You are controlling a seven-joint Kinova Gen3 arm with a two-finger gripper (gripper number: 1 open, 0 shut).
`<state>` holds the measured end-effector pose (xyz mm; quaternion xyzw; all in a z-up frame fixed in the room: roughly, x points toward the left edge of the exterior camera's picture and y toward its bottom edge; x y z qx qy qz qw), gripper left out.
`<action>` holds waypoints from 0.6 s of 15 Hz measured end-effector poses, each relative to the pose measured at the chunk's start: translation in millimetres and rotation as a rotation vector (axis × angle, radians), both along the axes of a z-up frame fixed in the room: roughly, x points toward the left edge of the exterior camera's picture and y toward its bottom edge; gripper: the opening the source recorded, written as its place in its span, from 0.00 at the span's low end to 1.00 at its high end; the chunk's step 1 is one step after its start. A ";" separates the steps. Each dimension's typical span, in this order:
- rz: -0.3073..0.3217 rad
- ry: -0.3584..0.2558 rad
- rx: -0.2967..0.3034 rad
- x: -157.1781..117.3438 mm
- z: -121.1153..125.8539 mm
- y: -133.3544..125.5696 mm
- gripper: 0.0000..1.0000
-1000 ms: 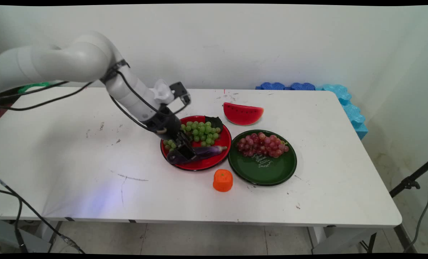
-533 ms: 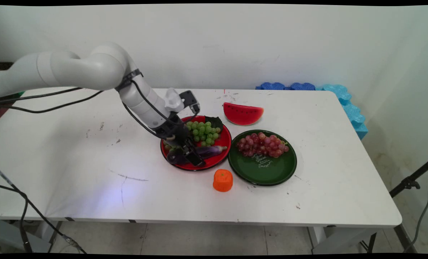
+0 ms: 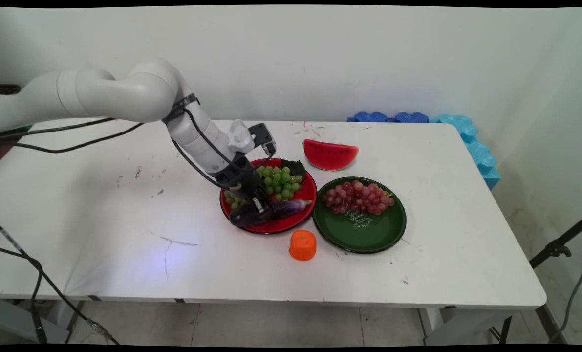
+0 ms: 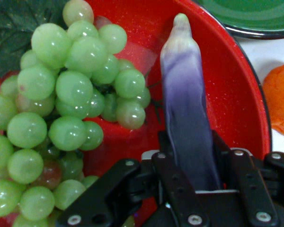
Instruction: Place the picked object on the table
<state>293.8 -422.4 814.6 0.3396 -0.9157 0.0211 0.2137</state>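
Shifted slightly right, red plate [image 3: 306,215] bears eggplant [image 4: 187,109] clenched by tool [image 4: 189,163]

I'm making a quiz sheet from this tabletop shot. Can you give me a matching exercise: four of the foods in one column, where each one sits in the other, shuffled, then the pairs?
Things:
1. eggplant
2. red grapes
3. watermelon slice
4. orange fruit

Places:
A. on the green plate
B. on the bare table, behind both plates
C. on the table, in front of the two plates
D. on the red plate, between the fingers of the claw

Pairs: 1-D, 2-A, 3-B, 4-C
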 end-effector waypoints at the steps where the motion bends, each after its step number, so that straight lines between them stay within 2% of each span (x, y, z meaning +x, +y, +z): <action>1: -0.010 0.001 -0.008 0.6 5.7 1.2 0.00; 4: -0.040 0.005 -0.045 6.1 33.8 7.0 0.00; 9: -0.095 0.047 -0.119 6.6 101.7 29.6 0.00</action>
